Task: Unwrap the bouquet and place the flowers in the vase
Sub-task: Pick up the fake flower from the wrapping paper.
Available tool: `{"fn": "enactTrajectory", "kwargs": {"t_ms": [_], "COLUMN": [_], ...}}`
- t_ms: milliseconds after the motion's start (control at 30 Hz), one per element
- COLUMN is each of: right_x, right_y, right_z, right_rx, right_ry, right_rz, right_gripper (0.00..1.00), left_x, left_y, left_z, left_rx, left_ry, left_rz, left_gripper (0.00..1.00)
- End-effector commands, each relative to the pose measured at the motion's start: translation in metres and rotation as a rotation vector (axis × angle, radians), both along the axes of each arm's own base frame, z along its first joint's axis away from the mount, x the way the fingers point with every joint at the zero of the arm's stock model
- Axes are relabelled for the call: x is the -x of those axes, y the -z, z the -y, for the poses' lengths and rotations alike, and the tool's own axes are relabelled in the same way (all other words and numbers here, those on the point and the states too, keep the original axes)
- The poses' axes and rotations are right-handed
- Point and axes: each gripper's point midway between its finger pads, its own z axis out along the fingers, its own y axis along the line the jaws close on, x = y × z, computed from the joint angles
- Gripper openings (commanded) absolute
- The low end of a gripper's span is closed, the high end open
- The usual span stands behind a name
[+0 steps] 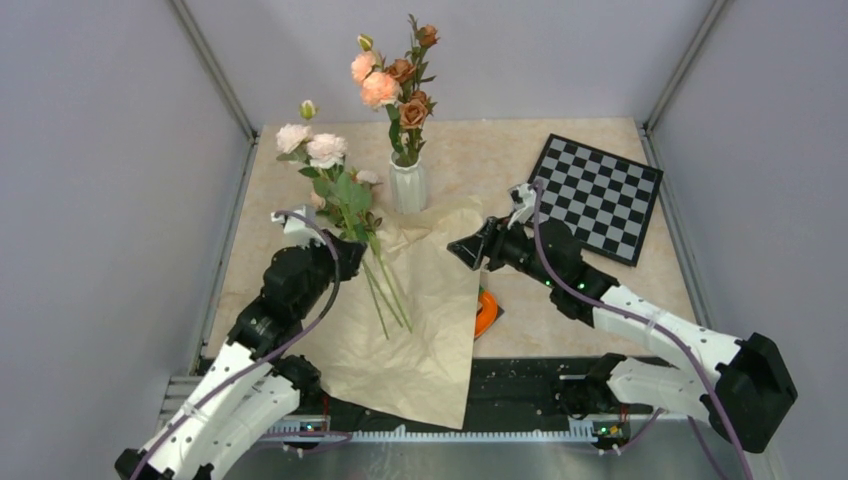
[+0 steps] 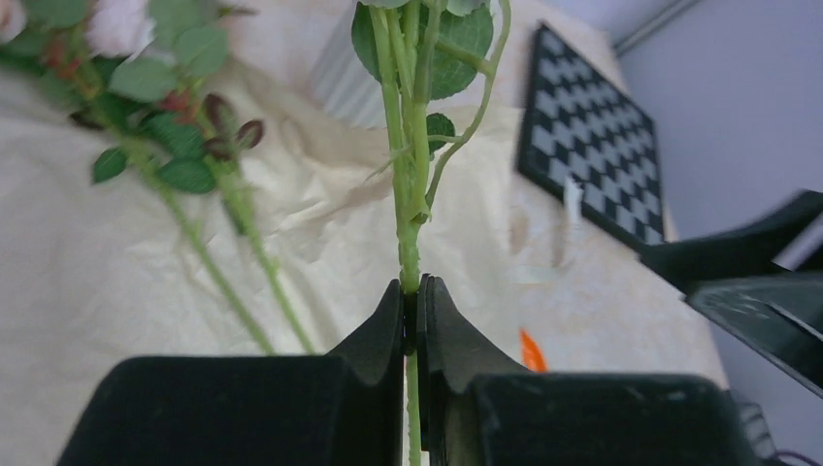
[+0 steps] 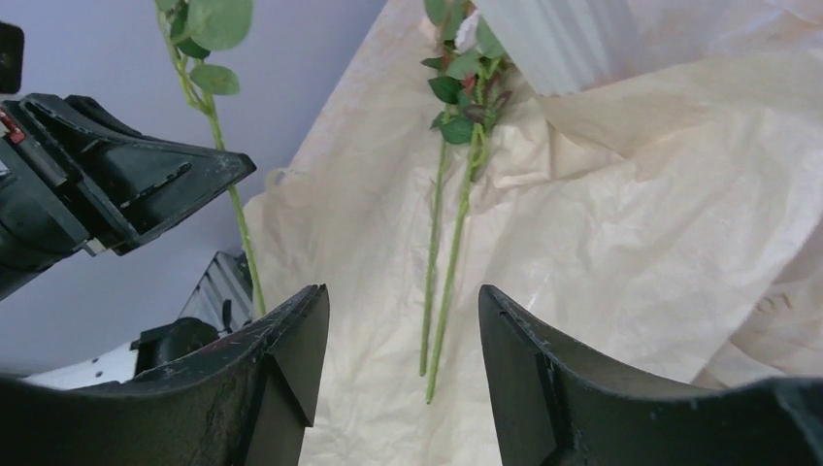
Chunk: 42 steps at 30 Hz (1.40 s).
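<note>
Faint print, wrapping paper (image 3: 631,243) edge — illegible

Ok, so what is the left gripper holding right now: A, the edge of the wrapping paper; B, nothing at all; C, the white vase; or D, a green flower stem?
D: in the left wrist view the left gripper is pinched shut on a green flower stem that rises straight up from between its fingers.

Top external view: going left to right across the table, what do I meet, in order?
Left gripper, shut on pale pink flowers → vase → right gripper, open → checkerboard. The kraft paper and orange ring overlap others, so omitted.
</note>
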Motion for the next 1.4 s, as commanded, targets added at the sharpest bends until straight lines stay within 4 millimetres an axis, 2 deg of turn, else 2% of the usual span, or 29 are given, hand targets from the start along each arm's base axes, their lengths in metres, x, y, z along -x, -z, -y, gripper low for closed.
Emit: {"fn": "enactTrajectory", "kwargs": {"t_ms": [0,67,100,167,300,400,633,1033,1367], "right_x": [0.016,0.025,0.027,0.036,0.051,0.058,0.058,0.058,0.054], "right_y": [-0.064,-0.082,-0.085,-0.108,-0.139,-0.151,-0.156,-0.172,-0.172], "right_z": [-0.033,-0.047,-0.052,-0.061,-0.069,-0.073,-0.077,-0.081,-0.085], "right_rx": [-0.130,-0.169,-0.183,-0.249,-0.346,-0.358,-0.354,-0.402,-0.418], "right_ry": [-0.199,-0.303,-0.332,-0.411,-0.523,-0.572,-0.589,-0.609,-0.605], "right_rz": [0.134,0.155,0.148,0.179,0.218,0.247,0.254,0.281,0.262], "right_gripper": [0.62,0.62,0.63,0.63,0.64,0.65,0.67,0.66,0.50], "left_x": [0.019,0.029,0.032,0.040,0.056,0.064,0.077,0.088,0.089], "left_y": [-0.071,-0.083,-0.089,-0.100,-0.122,-0.134,-0.145,-0.140,-0.139], "left_z": [0.039,0.054,0.058,0.070,0.091,0.100,0.113,0.127,0.129], "left_rx": [0.084,0.112,0.123,0.154,0.257,0.318,0.365,0.349,0.345], "left_ry": [0.279,0.381,0.410,0.491,0.636,0.708,0.799,0.886,0.895], "left_rz": [0.281,0.312,0.325,0.341,0.375,0.391,0.414,0.383,0.382], "left_gripper": [0.00,0.00,0.00,0.00,0.00,0.00,0.00,0.00,0.00]}}
